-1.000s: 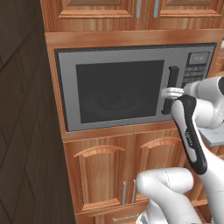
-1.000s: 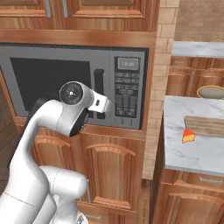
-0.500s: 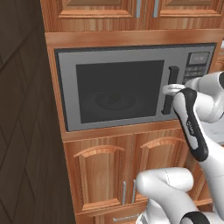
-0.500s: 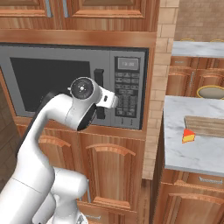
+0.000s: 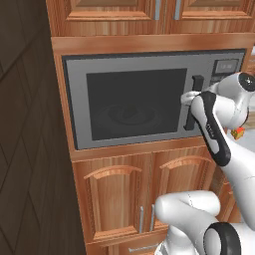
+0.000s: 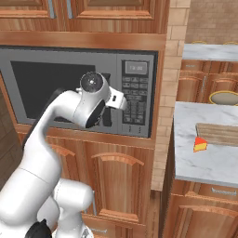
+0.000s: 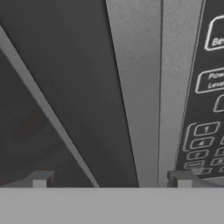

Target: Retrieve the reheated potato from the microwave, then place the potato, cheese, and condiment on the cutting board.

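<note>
While microwave (image 5: 149,99) door shut, gripper (image 7: 111,179) jaws spread wide, gripping nothing, close to door handle (image 5: 194,102) beside keypad (image 6: 135,102). Cheese (image 6: 200,144) on counter (image 6: 195,162) near front edge, just off cutting board (image 6: 218,134) left end. Potato and condiment: cannot tell where.

White arm's hand moved further right and up along the front of the grey-framed built-in microwave with dark glass door (image 5: 134,102), wrist now nearer the keypad side than a second ago. Open gripper (image 7: 111,180) has closed in on the door's dark vertical handle (image 5: 193,102); elbow swung right too.
</note>
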Tool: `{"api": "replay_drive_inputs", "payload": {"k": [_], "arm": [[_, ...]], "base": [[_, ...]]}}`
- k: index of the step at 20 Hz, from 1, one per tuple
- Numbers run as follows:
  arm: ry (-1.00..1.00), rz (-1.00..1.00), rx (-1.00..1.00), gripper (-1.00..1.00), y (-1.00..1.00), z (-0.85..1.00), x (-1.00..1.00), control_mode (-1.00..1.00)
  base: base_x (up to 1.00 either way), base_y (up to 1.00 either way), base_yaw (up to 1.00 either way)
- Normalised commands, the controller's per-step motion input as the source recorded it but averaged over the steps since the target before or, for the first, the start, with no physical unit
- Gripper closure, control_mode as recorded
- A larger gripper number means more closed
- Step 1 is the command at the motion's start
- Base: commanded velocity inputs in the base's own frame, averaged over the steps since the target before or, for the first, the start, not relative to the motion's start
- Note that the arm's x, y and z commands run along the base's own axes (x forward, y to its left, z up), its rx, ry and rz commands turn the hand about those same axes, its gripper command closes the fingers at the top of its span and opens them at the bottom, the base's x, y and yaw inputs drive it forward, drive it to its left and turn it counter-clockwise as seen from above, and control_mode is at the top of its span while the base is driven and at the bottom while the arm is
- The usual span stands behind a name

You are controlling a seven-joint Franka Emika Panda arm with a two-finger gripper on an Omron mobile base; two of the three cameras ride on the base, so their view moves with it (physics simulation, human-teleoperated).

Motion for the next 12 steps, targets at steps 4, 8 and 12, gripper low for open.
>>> {"api": "replay_drive_inputs", "payload": {"k": [4, 8, 12], "arm": [[0.04, 0.0, 0.0, -1.0, 0.0, -0.06, 0.3, -1.0], [-0.01, 0.0, 0.0, -1.0, 0.01, -0.12, 0.23, -1.0], [-0.08, 0.0, 0.0, -1.0, 0.09, -0.22, 0.19, -1.0]], "base": [[0.0, 0.0, 0.0], [0.0, 0.0, 0.0], [0.0, 0.0, 0.0]]}}
